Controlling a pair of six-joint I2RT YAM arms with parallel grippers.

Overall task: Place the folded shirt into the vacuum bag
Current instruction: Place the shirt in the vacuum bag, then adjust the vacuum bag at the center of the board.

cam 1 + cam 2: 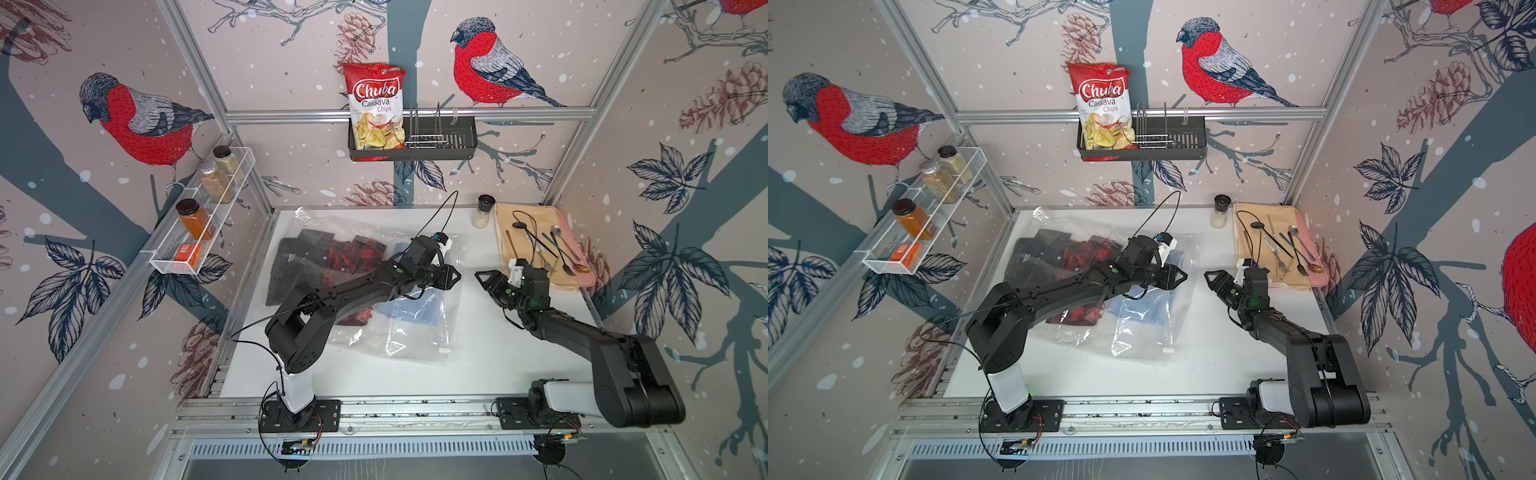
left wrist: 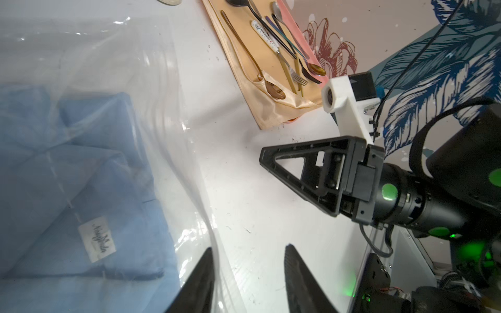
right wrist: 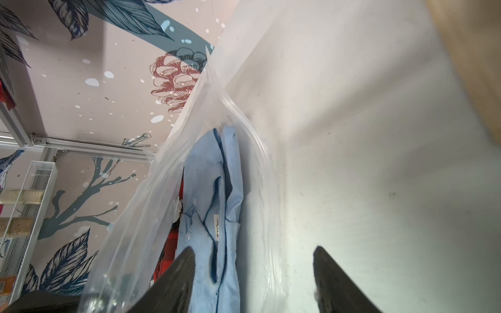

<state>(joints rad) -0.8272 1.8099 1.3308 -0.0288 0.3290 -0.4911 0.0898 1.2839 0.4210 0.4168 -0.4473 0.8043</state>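
Observation:
The clear vacuum bag (image 1: 399,336) lies crinkled on the white table (image 1: 478,357), its small white slider clip (image 1: 444,351) at the near edge. Inside it rests the folded light blue shirt (image 1: 409,309), beside a red-and-black plaid garment (image 1: 332,257). My left gripper (image 1: 456,276) hovers over the bag's right edge, open, nothing between its fingers; in the left wrist view (image 2: 249,248) the shirt (image 2: 81,176) shows through the plastic. My right gripper (image 1: 480,275) faces it tip to tip, open and empty. In the right wrist view (image 3: 254,249) it looks along the bag's mouth at the shirt (image 3: 214,189).
A beige cloth (image 1: 536,232) with several pieces of cutlery lies at the right edge, a small shaker jar (image 1: 482,212) to the left of it. A wire spice rack (image 1: 199,224) hangs on the left wall. A black basket (image 1: 440,141) with a chips bag (image 1: 374,104) hangs on the back wall.

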